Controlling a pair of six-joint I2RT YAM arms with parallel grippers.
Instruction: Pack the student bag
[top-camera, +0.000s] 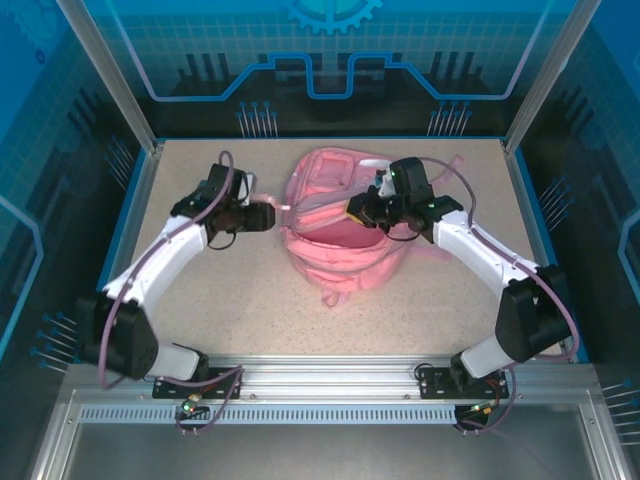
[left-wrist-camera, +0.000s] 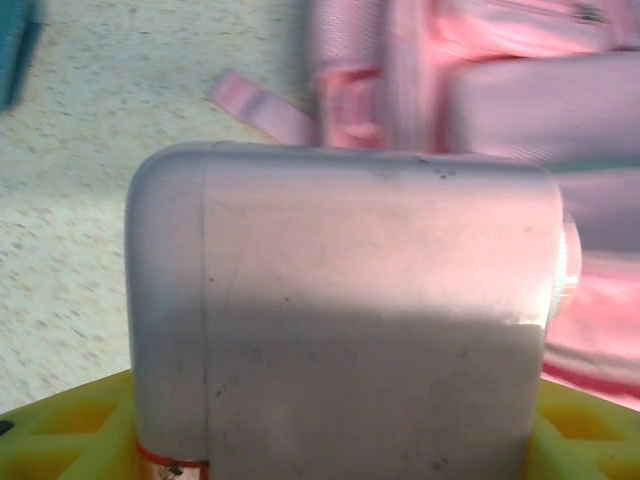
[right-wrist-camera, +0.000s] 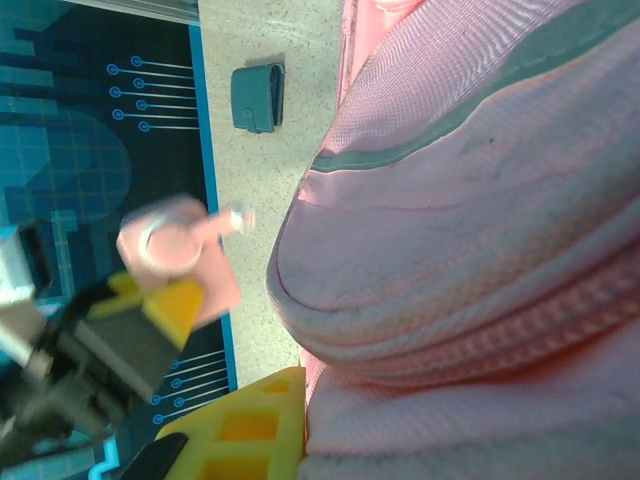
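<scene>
The student bag (top-camera: 335, 250) is a pink fabric backpack lying in the middle of the table, with its opening towards the near side. My left gripper (top-camera: 255, 214) sits just left of the bag, shut on a pale pink box-shaped container (top-camera: 264, 214). That container (left-wrist-camera: 340, 320) hides most of the left wrist view, between the yellow fingers (left-wrist-camera: 70, 435), with the bag (left-wrist-camera: 520, 100) close behind it. My right gripper (top-camera: 356, 210) is at the rim of the bag's opening, shut on its fabric. One yellow finger (right-wrist-camera: 250, 430) presses against the bag (right-wrist-camera: 480, 200); the other is hidden.
A small dark teal pouch (right-wrist-camera: 257, 97) lies on the speckled tabletop to the left of the bag. A loose pink strap (left-wrist-camera: 260, 105) trails from the bag's side, and another (top-camera: 335, 295) at its near end. A blue raised border (top-camera: 128, 215) runs along the table's edge.
</scene>
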